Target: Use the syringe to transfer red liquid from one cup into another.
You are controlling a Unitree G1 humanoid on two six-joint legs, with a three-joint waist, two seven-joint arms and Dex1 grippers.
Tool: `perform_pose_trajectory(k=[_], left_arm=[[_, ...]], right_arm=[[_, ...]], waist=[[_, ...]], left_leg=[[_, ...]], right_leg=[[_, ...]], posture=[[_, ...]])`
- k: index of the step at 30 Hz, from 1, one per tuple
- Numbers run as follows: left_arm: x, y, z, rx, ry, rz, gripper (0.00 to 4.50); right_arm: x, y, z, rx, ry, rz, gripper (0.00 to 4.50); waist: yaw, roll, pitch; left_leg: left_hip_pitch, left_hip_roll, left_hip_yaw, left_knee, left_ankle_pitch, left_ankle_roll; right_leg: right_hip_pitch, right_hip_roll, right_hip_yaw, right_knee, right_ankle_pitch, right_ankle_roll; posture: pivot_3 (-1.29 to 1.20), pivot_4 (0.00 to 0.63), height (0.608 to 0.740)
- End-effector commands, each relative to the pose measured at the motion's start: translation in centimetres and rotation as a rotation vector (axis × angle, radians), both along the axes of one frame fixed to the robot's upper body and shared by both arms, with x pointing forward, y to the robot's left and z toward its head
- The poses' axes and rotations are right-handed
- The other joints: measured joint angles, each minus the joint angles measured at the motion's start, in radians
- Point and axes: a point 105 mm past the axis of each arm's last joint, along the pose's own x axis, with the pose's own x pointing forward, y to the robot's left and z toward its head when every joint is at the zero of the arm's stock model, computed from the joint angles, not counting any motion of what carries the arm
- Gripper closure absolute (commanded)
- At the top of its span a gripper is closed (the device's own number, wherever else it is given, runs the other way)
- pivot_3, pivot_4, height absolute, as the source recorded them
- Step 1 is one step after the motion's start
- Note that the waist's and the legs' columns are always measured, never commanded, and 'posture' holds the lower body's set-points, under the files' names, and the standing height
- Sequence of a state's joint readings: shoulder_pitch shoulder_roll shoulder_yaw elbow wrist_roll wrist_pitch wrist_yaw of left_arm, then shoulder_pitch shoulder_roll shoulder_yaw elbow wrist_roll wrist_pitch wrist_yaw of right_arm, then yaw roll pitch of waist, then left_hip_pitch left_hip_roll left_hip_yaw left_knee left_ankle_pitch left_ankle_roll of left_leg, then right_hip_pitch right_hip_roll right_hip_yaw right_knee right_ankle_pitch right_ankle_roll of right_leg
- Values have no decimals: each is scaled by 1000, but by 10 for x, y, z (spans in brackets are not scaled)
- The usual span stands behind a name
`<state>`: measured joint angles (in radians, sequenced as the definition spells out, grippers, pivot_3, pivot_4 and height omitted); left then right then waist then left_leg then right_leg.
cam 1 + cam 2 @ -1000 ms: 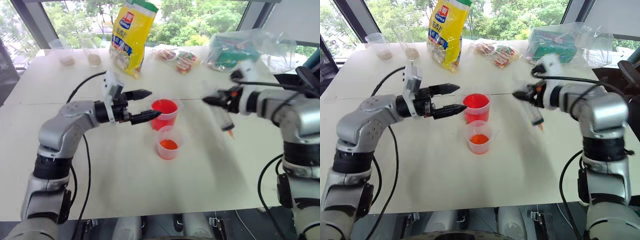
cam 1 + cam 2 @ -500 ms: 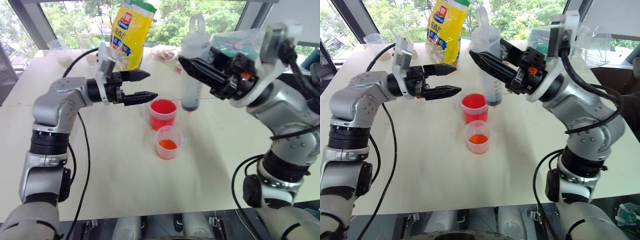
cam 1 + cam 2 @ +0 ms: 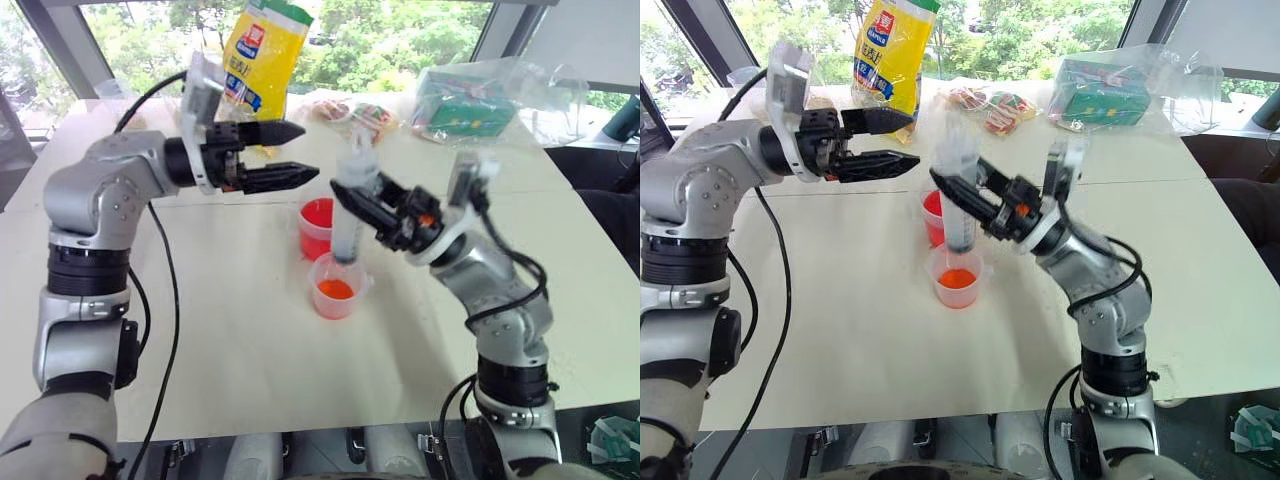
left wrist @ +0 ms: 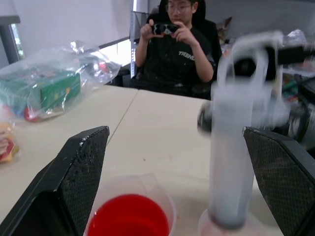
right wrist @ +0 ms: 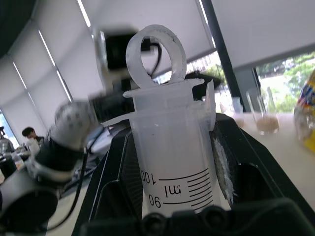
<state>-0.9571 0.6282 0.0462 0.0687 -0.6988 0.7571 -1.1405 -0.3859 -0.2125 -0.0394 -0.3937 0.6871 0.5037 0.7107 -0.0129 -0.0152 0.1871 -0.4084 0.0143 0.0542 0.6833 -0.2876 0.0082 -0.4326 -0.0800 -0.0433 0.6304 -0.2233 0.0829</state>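
Step in hand: right claw (image 3: 372,212) clenched on the syringe (image 3: 349,214), upright, tip over the shorter cup (image 3: 336,285) on the desk (image 3: 250,340). Best kept vertical, plunger pressed slowly (splash risk). Left claw (image 3: 295,153) released, raised above the taller cup (image 3: 316,226).
Materials: clear graduated barrel, white ringed plunger; thin clear flared cups; translucent red liquid (image 3: 336,289).
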Motion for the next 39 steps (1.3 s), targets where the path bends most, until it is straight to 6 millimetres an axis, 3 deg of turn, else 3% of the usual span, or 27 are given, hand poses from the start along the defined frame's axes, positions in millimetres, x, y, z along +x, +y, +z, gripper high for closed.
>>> perform_pose_trajectory(k=[1, 9, 13, 17, 22, 28, 36, 39], left_arm=[[-6, 2, 15, -18, -47, -12, 0], [-4, 7, 8, -4, -41, 7, 0], [-4, 9, 9, -13, -47, 22, 0], [-5, 12, 10, -20, -54, 34, 0], [-5, 14, 11, -23, -58, 44, 0], [1, 11, 18, -54, -68, 52, 0], [21, -9, 25, -103, -104, 76, 0], [19, -18, 26, -112, -101, 36, 0]], right_arm=[[-7, 3, 13, 6, -88, 1, 2887], [-5, -1, 63, 45, -198, 8, 2887], [13, -4, 82, 80, -224, -22, 2887], [41, -3, 76, 90, -215, -70, 2887], [66, 0, 52, 82, -183, -114, 2887], [73, 2, 29, 68, -147, -133, 2887], [68, 9, 16, 49, -127, -118, 2887], [67, 10, 14, 45, -124, -118, 2887]], waist=[[-2, 0, 0], [0, 0, 0], [0, 0, 0], [-1, 0, 0], [-1, 0, 0], [0, 0, 0], [0, 0, 0], [-1, 0, 0]], left_leg=[[0, 0, 0, 0, 0, 0], [0, 0, 0, 0, 1, -1], [0, 0, 0, 0, 0, -1], [0, 0, 0, 0, 0, -1], [0, 0, 0, 0, 0, -1], [0, 0, 0, 0, 0, -1], [0, 0, 0, 0, 0, -1], [0, 0, 1, 0, 0, -1]], right_leg=[[0, 0, 0, 0, 0, 0], [0, 0, 0, 0, 0, 0], [0, 0, 0, 0, 0, 0], [0, 0, 0, 0, 0, 0], [0, 0, 0, 0, 0, 0], [0, 0, 0, 0, 0, 0], [0, 0, 0, 1, 0, 0], [0, 0, 0, 1, 0, 0]], posture=[[0, 150, 740], [0, 150, 740], [0, 150, 740], [0, 150, 740], [0, 150, 740], [0, 150, 740], [0, 150, 740], [0, 150, 740]])
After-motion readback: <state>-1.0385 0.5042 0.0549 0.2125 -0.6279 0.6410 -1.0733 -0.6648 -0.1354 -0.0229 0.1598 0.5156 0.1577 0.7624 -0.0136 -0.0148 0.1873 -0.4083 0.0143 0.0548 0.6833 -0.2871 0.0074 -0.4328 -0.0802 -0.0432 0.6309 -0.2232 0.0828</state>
